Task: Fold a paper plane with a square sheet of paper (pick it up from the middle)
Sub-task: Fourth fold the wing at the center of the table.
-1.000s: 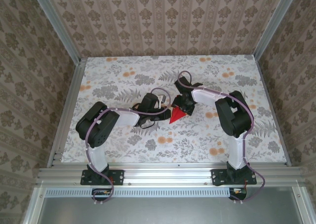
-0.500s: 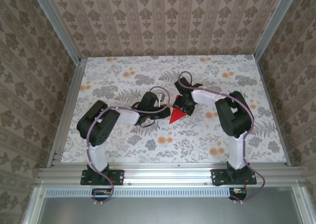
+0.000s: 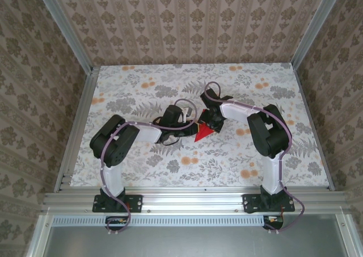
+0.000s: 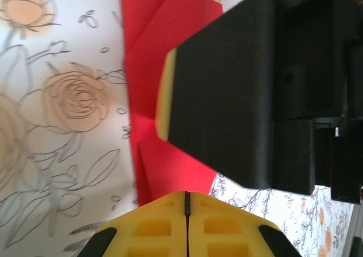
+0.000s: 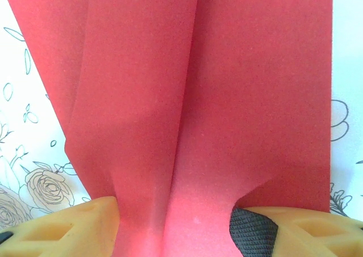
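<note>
Item: paper plane, mid-table; its far part is hidden under the left pincer and right pincer, and its folds are too small to tell from above. Left wrist view: the red paper is cut off at the top edge and its middle is covered by the right pincer's black finger. Right wrist view: the paper runs off the top edge and its near edge is hidden behind the fingers.

Overhead, 2 wrist close-ups on paper

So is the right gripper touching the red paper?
Touching. The right wrist view shows the red paper lying against both fingers of the right gripper, with its edge dented where it meets the black pad.
</note>
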